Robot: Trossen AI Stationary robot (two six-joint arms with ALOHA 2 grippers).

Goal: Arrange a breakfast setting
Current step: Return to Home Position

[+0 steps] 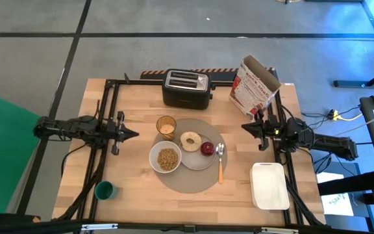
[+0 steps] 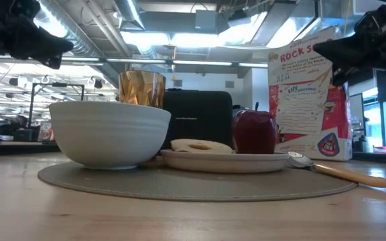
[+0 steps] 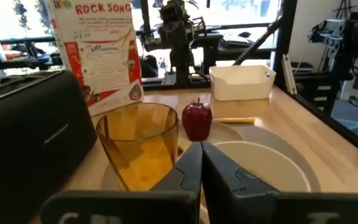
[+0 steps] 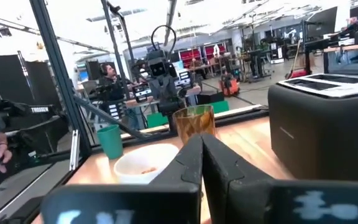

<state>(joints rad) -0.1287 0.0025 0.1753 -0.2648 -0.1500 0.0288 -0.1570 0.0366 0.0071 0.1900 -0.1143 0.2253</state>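
A round grey placemat (image 1: 188, 181) lies at the table's middle. On it stand a white bowl (image 1: 165, 158) with cereal, a white plate (image 1: 197, 160) bearing a bagel (image 1: 190, 140) and a red apple (image 1: 207, 149), an amber tumbler (image 1: 166, 127), and an orange-handled spoon (image 1: 221, 164) lying at the plate's right. My left gripper (image 1: 135, 134) is shut and empty, left of the tumbler. My right gripper (image 1: 245, 127) is shut and empty, right of the mat. In the low view the bowl (image 2: 109, 132), apple (image 2: 254, 132) and tumbler (image 2: 141, 89) show.
A black toaster (image 1: 187, 89) and a cereal box (image 1: 255, 86) stand at the far edge. A white rectangular tray (image 1: 269, 186) sits at the near right, a small green cup (image 1: 104, 190) at the near left. Beyond the table, a person shows in the right wrist view (image 4: 107, 76).
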